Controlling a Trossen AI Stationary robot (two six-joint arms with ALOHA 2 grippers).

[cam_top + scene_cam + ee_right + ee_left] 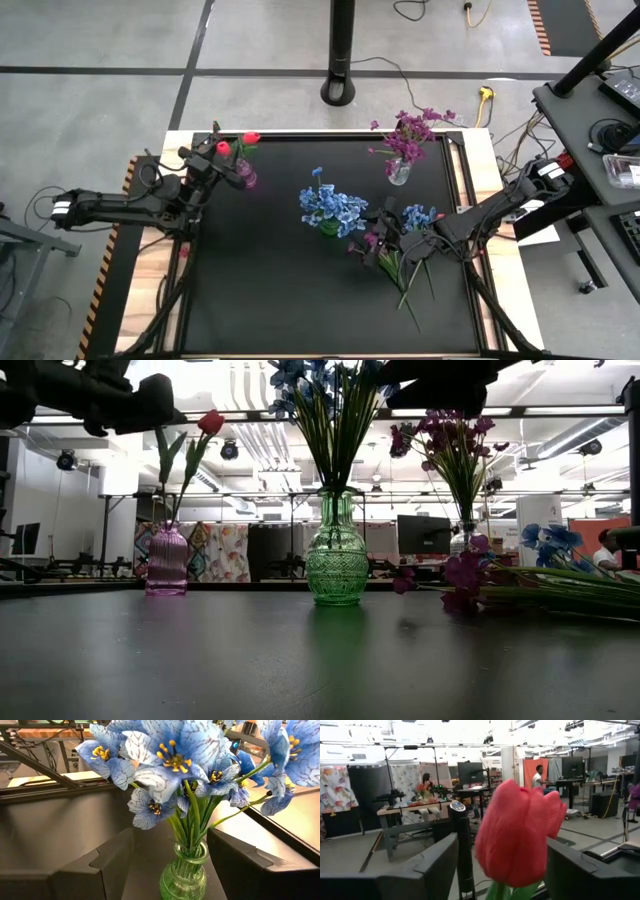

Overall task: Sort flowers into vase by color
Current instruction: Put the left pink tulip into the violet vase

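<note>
At the left of the black bench (300, 300), the left tool (222, 152) hovers over the purple vase (245, 177), which stands near the bench's far left corner. Its fingers (435, 865) stand apart on either side of a red tulip (517, 832) without pressing it; the wrist view shows the bud free between them. Two red tulips (251, 138) rise from this vase, one bud just beside the tool.

Near the middle of the bench stands the green glass vase (337, 565), upright and full of blue flowers (330, 205) on long green stems.

Toward the far right, a small clear vase (398, 172) carries the purple-magenta sprays (412, 132), upright and well apart from the green vase.

To the right of the green vase, a loose bundle of flowers (400, 255) lies flat on the bench: purple blossoms and a blue cluster (418, 216), stems pointing toward the near edge. The right tool (385, 222) hangs above this bundle, between it and the green vase. Its fingers (100, 865) are spread wide and hold nothing; its wrist view looks straight at the blue blooms in the green vase.
</note>
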